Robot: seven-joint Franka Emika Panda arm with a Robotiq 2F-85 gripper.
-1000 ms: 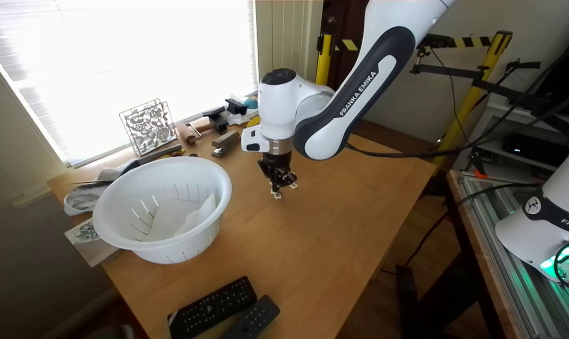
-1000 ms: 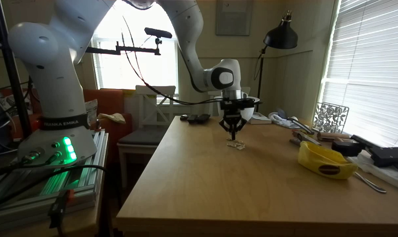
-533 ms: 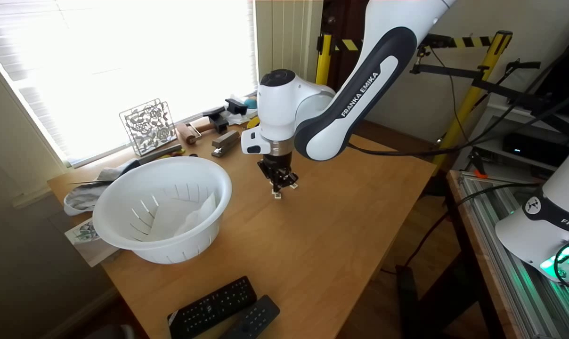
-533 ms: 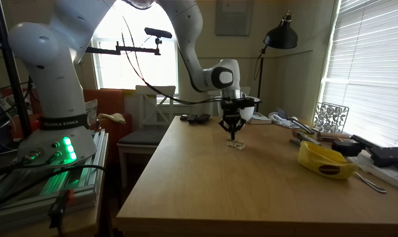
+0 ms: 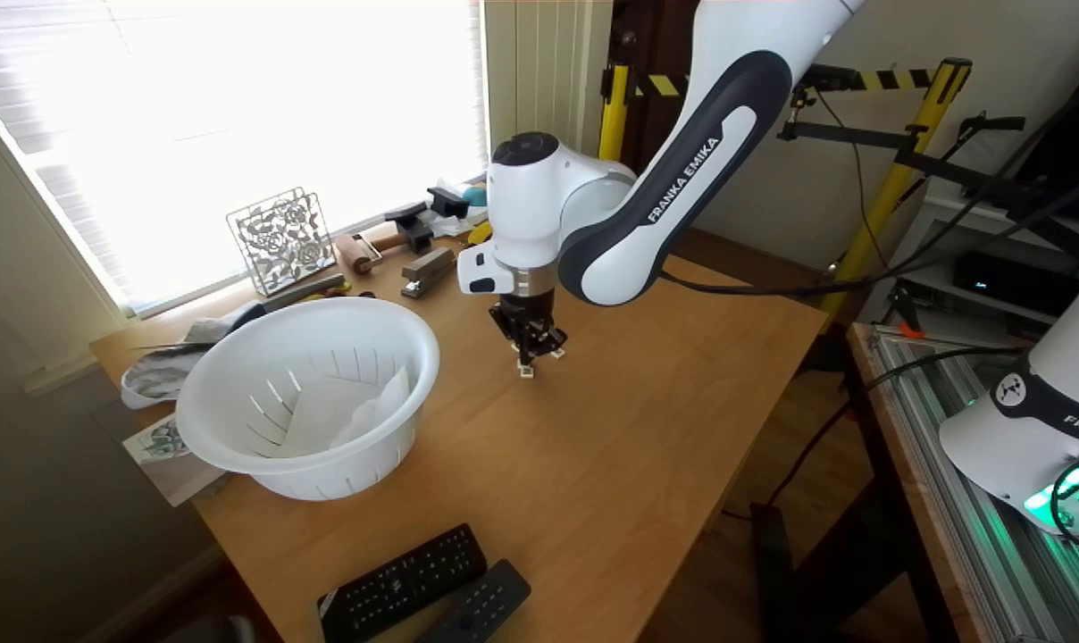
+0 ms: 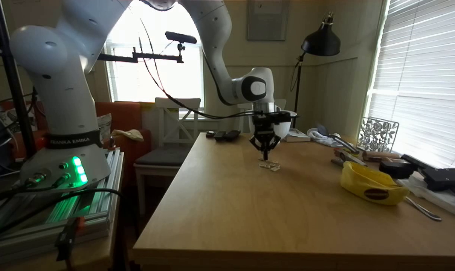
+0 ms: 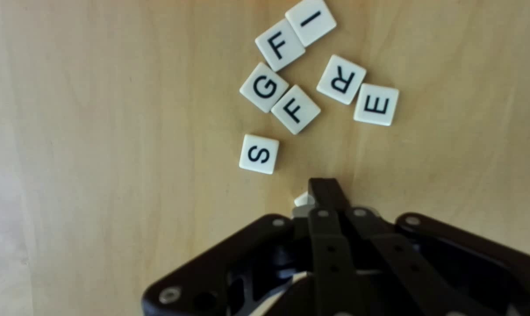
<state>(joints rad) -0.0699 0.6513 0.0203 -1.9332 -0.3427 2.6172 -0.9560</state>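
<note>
Fingers (image 7: 328, 195), pressed together, partly hide 1 white tile (image 7: 304, 199) near S tile (image 7: 259, 154).

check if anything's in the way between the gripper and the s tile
Nothing visible: in the wrist view, only tabletop shows between the closed gripper and the S tile. Another white tile, partly hidden, peeks out beside the gripper but off that line; whether they touch I can't tell.
</note>
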